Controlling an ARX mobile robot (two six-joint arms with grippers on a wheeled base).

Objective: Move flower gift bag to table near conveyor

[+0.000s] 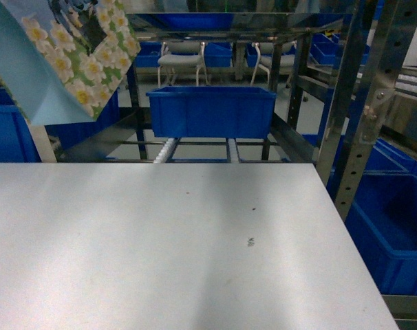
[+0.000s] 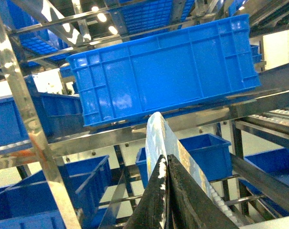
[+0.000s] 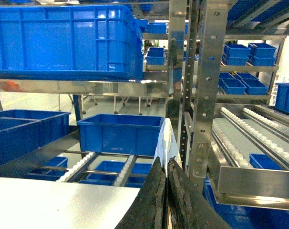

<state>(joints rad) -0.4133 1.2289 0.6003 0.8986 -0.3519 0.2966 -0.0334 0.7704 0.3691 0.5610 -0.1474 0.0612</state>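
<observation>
**Gift bag, carried above table**

We hold the flower gift bag (image 1: 64,58) aloft at upper left, clear of the table (image 1: 160,254) so it can travel. Left gripper (image 2: 166,164) pinches its paper edge; right gripper (image 3: 166,164) likewise pinches a pale edge. Conveyor (image 1: 168,149) lies beyond.

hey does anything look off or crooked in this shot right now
The flower gift bag hangs tilted in the air at the head view's upper left, above the table's far left corner, not set down. Both wrist views show closed fingers pinching a thin pale sheet edge. The blue crate on the conveyor sits straight.
</observation>
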